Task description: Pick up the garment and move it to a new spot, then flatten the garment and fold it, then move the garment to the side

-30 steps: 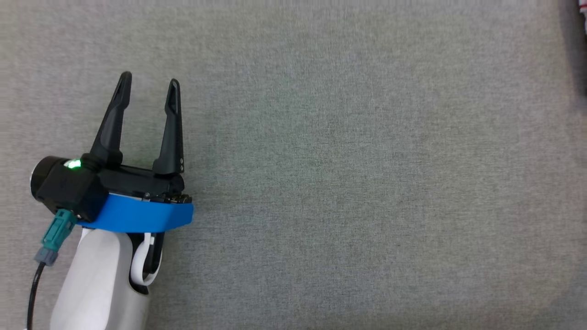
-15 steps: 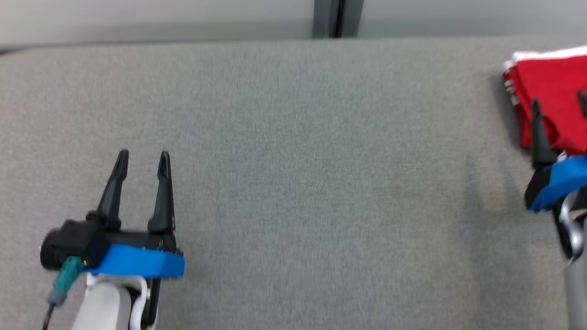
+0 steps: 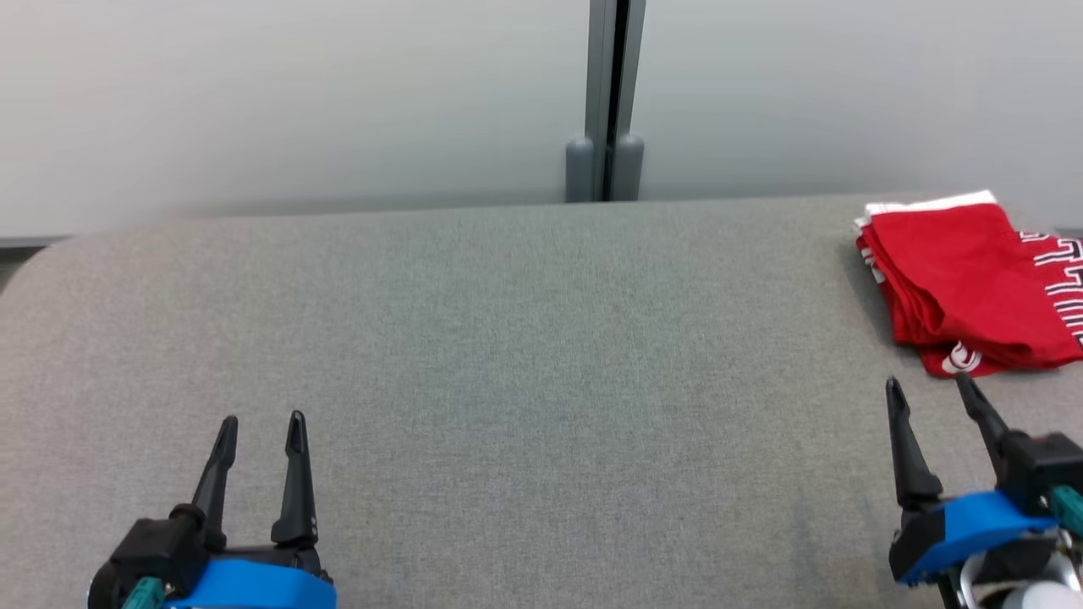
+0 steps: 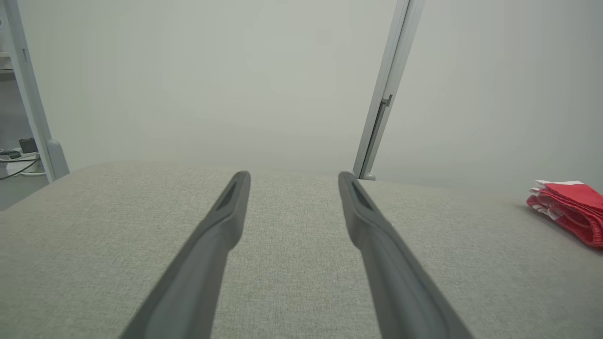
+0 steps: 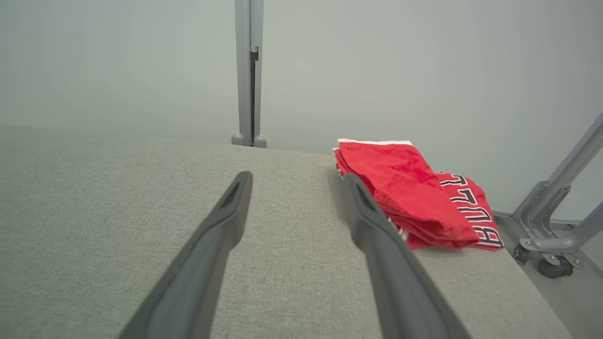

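Observation:
A folded red garment (image 3: pixel 964 283) with white trim and lettering lies at the far right corner of the grey padded table (image 3: pixel 525 355). The left wrist view catches that garment (image 4: pixel 572 209) at its right edge, and in the right wrist view the garment (image 5: pixel 410 190) lies just beyond the right finger. My right gripper (image 3: pixel 929 387) stands open a little short of the garment, apart from it, with nothing held. Near the front left of the table my left gripper (image 3: pixel 261 423) is open and empty.
A pale wall with a grey vertical post (image 3: pixel 607 101) runs behind the table. A grey metal frame on a caster (image 5: pixel 556 226) stands on the floor past the table's right end. Cables (image 4: pixel 16 157) lie on the floor at far left.
The head camera has tilted up, bringing the wall, the table's far edge, the garment and my right gripper into view. Both grippers remain open.

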Robot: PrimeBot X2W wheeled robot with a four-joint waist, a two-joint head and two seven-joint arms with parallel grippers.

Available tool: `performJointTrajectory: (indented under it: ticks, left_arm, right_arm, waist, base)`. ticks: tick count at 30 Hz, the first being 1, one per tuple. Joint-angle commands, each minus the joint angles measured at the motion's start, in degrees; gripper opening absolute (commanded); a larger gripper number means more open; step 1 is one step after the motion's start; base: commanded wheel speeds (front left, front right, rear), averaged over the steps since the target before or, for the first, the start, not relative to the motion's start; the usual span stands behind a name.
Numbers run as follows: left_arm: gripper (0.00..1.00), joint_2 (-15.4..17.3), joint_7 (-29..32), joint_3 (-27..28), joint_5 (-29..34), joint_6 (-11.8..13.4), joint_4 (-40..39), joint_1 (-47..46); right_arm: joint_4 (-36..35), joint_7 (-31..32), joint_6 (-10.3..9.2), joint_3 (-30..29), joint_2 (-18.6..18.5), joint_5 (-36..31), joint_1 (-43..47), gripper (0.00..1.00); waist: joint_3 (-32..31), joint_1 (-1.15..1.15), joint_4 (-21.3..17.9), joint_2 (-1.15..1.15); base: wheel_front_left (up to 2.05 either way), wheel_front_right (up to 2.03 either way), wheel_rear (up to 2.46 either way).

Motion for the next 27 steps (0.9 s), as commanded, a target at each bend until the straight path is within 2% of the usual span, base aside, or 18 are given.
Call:
performJointTrajectory:
  ticks: [1, 6, 13, 27]
  left_arm:
    - [1.00, -0.14, -0.12, 0.03, -0.01, -0.17, 0.29, 0.83]
    - [1.00, -0.52, -0.12, 0.41, -0.58, -0.37, 1.64, 2.33]
    - [1.00, -0.81, -0.12, 1.02, -0.06, -0.44, 2.61, 3.13]
    - [1.00, -1.03, -0.12, 0.96, 0.42, -0.73, 3.55, 2.50]
  right_arm:
    - [-0.83, 0.07, 0.01, -0.38, 0.36, 0.48, 1.60, 1.00]
    - [-3.94, 1.04, 0.01, -0.95, 1.36, 1.43, 5.65, 1.00]
    - [-5.43, 0.94, 0.01, -1.75, 1.71, 1.88, 6.91, 1.00]
    - [-1.68, -1.18, 0.01, -0.58, 1.72, 4.19, 4.78, 1.00]
  waist:
    - [-0.96, 0.01, -0.25, 0.02]
    - [-3.09, 0.01, -0.05, 0.02]
    - [-3.93, 0.01, -0.03, 0.02]
    - [-4.07, 0.01, 0.36, 0.02]
  base:
    - [0.00, 0.00, 0.00]
    - [0.00, 0.00, 0.00]
    - [0.00, 0.00, 0.00]
    - [0.00, 0.00, 0.00]
